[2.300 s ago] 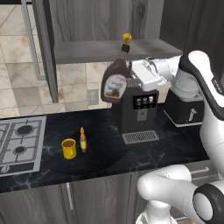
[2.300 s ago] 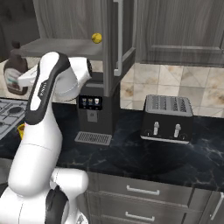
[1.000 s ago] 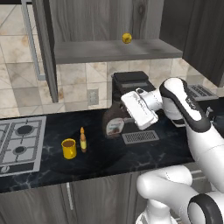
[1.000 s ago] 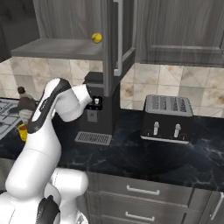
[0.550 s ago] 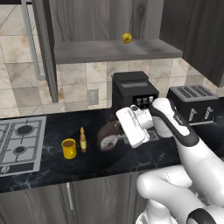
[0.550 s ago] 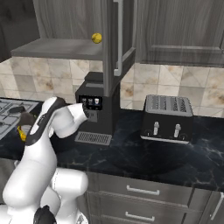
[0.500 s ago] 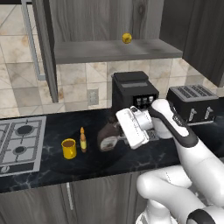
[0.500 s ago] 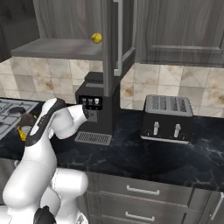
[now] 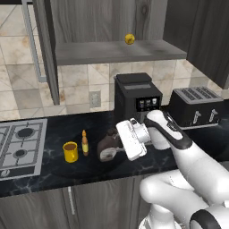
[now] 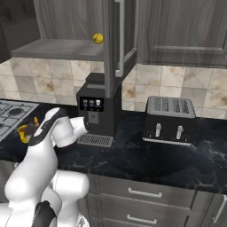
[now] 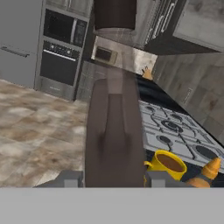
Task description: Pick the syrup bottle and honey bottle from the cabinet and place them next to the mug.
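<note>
Holding the syrup bottle in my claw, I have the fingers closed on its dark brown body, low over the black marble desk. In the left base view the bottle sits at the end of the white hand with its pale label facing the camera; I cannot tell from here whether its base touches the desk or hangs just above it. In the hand view the bottle runs up the middle of the picture between the two finger tips, its body blurred and close to the lens.

The honey bottle stands upright on the desk, just beside the mug on the mug's right, and the syrup bottle is near it on the far side from the mug. The hand view shows the yellow mug with its dark inside next to the brown bottle, and the orange cap of the honey bottle close by it.

The stove lies to the left of the mug. Behind my arm stands the black coffee machine, with the toaster further right. Above, the cabinet shelf board carries a small yellow ball. In the right base view my arm bends down to the left, in front of the mug
</note>
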